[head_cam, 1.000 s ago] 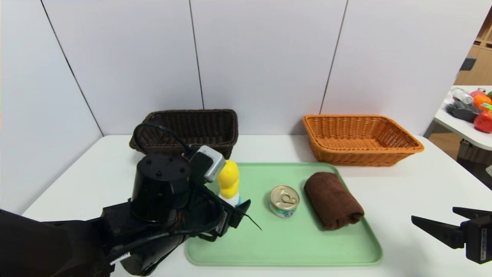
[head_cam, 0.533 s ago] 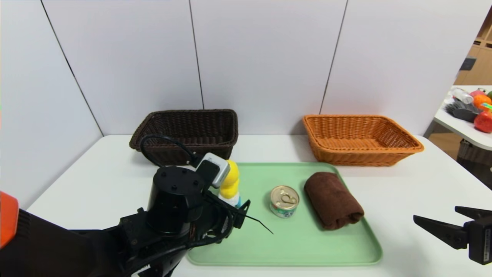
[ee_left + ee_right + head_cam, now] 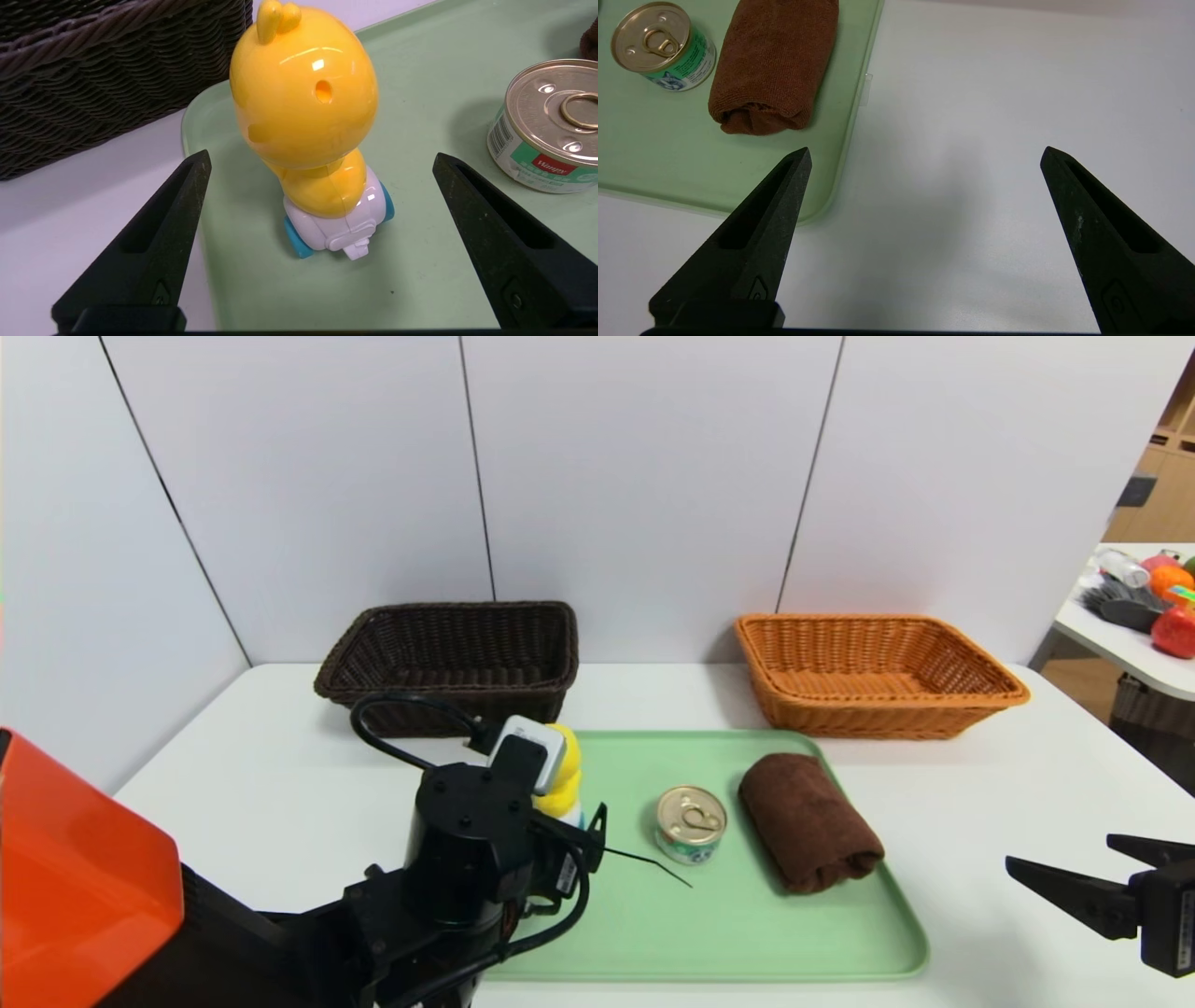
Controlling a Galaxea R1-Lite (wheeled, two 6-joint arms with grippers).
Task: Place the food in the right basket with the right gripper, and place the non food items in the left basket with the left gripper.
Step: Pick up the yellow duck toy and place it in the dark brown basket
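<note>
The yellow duck toy (image 3: 303,93) stands upright on its white base and blue wheels at the far-left corner of the green tray (image 3: 709,924). My left gripper (image 3: 320,158) is open, one finger on each side of the toy and not touching it. The tin can (image 3: 691,821) stands mid-tray, and the rolled brown towel (image 3: 808,819) lies to its right. Behind the tray on the left sits the dark brown basket (image 3: 453,653), on the right the orange-tan basket (image 3: 878,672). My right gripper (image 3: 1060,859) hovers open over bare table to the right of the tray.
White wall panels close off the table behind the baskets. A second table with fruit (image 3: 1148,607) stands at the far right. A thin black tie (image 3: 653,870) sticks out from my left wrist over the tray.
My left arm has moved right, bringing its open fingers around the duck toy. The right arm has stayed still.
</note>
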